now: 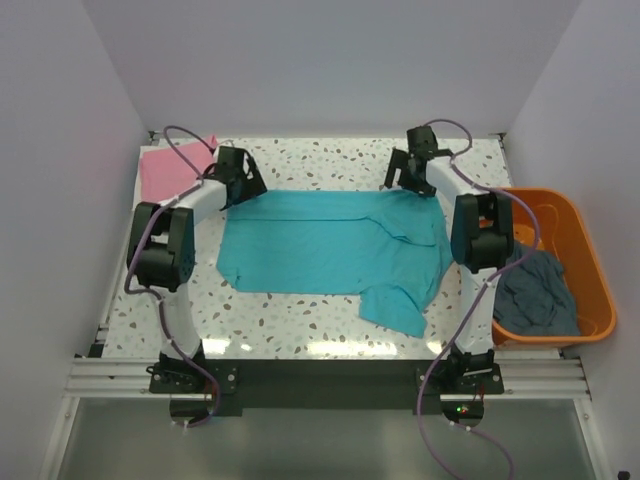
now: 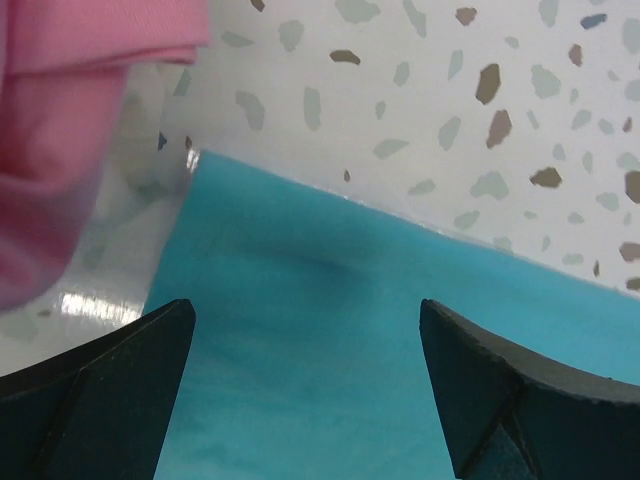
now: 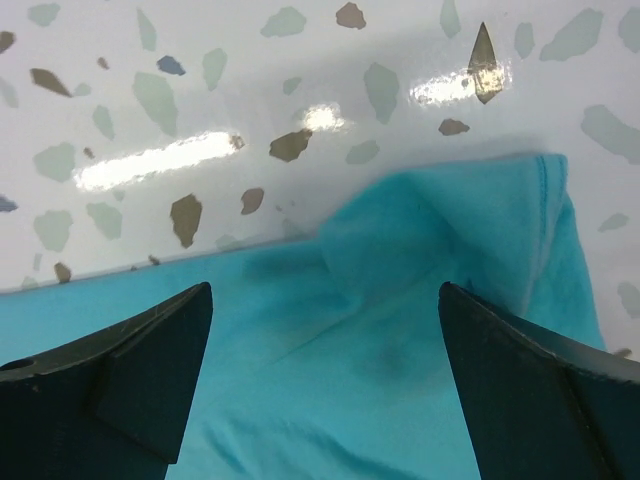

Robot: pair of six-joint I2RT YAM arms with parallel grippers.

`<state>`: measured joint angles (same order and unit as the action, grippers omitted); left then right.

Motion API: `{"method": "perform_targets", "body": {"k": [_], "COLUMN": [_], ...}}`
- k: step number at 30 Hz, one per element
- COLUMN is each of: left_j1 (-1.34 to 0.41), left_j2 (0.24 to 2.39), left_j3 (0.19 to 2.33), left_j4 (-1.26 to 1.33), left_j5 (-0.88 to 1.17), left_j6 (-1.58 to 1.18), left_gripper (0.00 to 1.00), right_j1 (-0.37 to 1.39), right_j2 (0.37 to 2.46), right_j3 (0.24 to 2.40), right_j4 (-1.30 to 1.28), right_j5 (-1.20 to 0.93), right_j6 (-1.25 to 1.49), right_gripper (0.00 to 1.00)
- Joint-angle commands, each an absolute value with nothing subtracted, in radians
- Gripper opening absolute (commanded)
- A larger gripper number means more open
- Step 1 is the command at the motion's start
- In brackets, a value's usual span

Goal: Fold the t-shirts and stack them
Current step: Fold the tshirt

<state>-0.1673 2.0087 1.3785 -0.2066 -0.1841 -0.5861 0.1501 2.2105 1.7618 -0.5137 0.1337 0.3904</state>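
A soft turquoise-teal cotton t-shirt (image 1: 330, 245) lies spread across the middle of the white speckled terrazzo table (image 1: 300, 325), its body fairly flat and one sleeve rumpled towards the near right. The left gripper (image 2: 305, 390) hangs over the shirt's far left corner with its jaws wide apart and nothing between them; the cloth lies beneath the gap and its far hem runs just beyond the fingertips. The right gripper (image 3: 325, 380) is likewise spread wide and empty above the far right corner, where the fabric bunches into a small fold. A folded pink t-shirt (image 1: 165, 172) rests at the table's far left corner, just beside the left gripper. A crumpled dark grey-blue t-shirt (image 1: 535, 295) sits in the orange plastic tub (image 1: 592, 270) at the right.
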Motion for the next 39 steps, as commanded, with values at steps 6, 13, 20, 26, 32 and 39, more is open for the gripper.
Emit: {"method": "perform_targets", "body": {"k": [6, 13, 20, 26, 32, 39], "left_j1": [-0.305, -0.359, -0.376, -0.379, -0.379, -0.379], "left_j2": [1.663, 1.398, 1.206, 1.192, 1.272, 1.358], "left_j3": [1.278, 1.010, 0.786, 0.700, 0.667, 0.695], "left_j4": [-0.359, -0.426, -0.518, -0.560, -0.517, -0.541], "left_j5": [-0.300, -0.275, -0.264, -0.308, -0.316, -0.389], "left_j6": [-0.555, -0.632, -0.721, -0.724, -0.730, -0.744], "left_gripper": [1.00, 1.00, 0.95, 0.86, 0.71, 0.51], "right_j1": [0.287, 0.419, 0.489, 0.495, 0.495, 0.495], "right_j2": [1.777, 1.433, 1.126, 1.046, 0.993, 0.962], "right_j3": [1.617, 1.287, 0.880, 0.740, 0.674, 0.650], "right_j4": [-0.555, -0.548, -0.514, -0.580, -0.649, -0.693], "right_j5": [0.264, 0.311, 0.261, 0.279, 0.307, 0.334], "right_j6": [0.337, 0.452, 0.600, 0.657, 0.690, 0.698], "right_gripper": [0.99, 0.99, 0.99, 0.99, 0.99, 0.99]}}
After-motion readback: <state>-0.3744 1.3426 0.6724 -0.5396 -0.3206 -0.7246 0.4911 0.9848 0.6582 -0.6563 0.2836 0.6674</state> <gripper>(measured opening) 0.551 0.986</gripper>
